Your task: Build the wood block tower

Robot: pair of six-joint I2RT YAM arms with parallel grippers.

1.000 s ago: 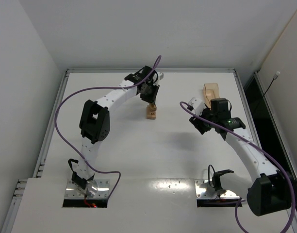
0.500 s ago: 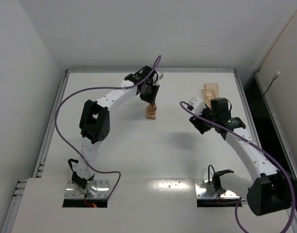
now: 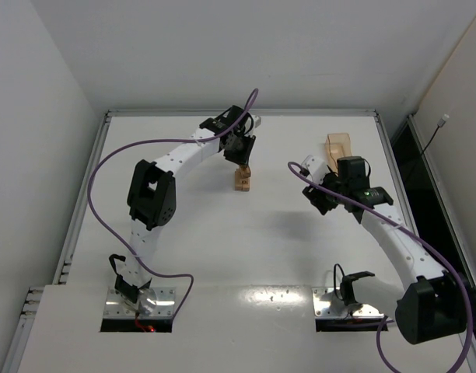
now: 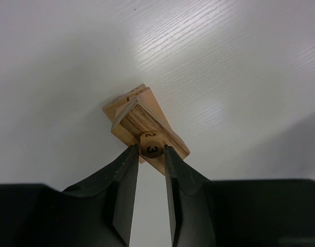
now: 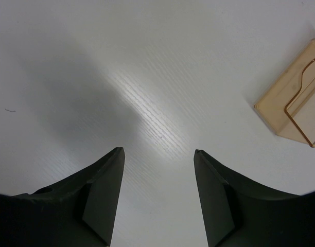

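The wood block tower (image 3: 241, 180) stands mid-table as a small stack of light-brown planks (image 4: 147, 116). A tiny cube (image 4: 152, 145) marked 2 and 3 sits on the top plank. My left gripper (image 3: 243, 165) reaches down over the stack. In the left wrist view its gripper (image 4: 152, 149) has both fingers just off the cube's sides, opening to let it go. My right gripper (image 3: 320, 203) hovers to the right, away from the tower. In the right wrist view it (image 5: 157, 152) stands open over bare table with nothing between the fingers.
A translucent amber plastic box (image 3: 339, 145) lies at the back right, seen at the right edge of the right wrist view (image 5: 296, 110). A raised rim (image 3: 238, 113) borders the white table, and walls close it in on the left and at the back.
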